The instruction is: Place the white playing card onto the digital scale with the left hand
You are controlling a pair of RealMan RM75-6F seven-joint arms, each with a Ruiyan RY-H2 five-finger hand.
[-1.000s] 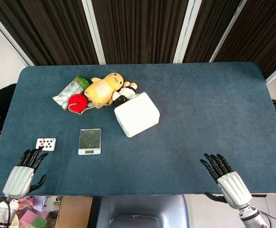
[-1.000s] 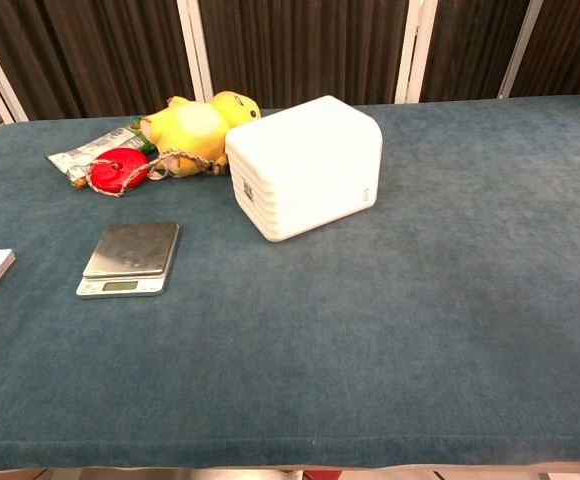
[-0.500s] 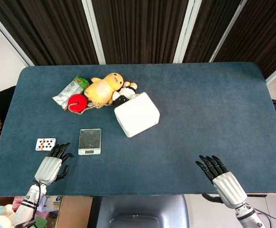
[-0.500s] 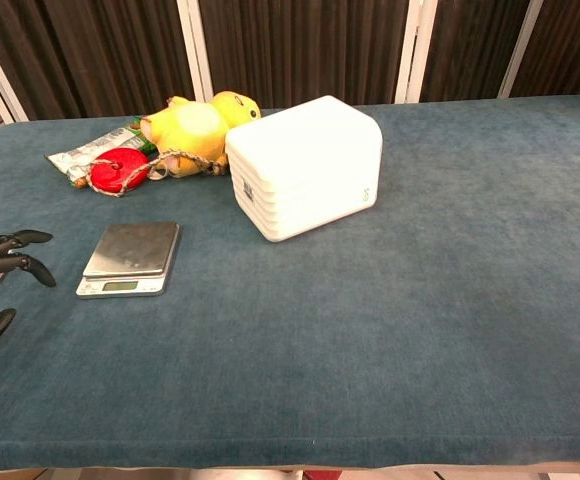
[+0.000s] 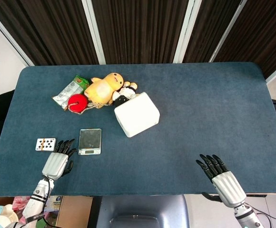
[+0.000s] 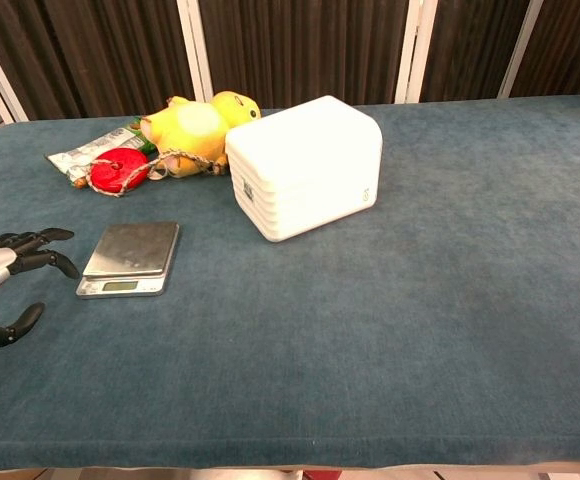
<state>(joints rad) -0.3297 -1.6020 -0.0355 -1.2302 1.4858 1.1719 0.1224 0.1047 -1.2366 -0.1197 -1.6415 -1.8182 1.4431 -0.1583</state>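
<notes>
While no writing is legible, left hand (image 5: pixel 58 162) empty, fingers spread, between playing card (image 5: pixel 45 144) and digital scale (image 5: pixel 90 141)

A blue table (image 5: pixel 200 109) carries a scale (image 5: pixel 90 141), playing card (image 5: pixel 45 144), white box (image 5: pixel 136 114) and toys (image 5: pixel 104 88).

White playing card (image 5: pixel 45 144) with dark pips, silver digital scale (image 5: pixel 90 141), yellow plush toy (image 5: pixel 104 87), blue tablecloth (image 5: pixel 200 114).

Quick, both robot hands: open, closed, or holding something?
Left robot hand: open, holding nothing, beside the playing card.
Right robot hand: open, holding nothing.
</notes>
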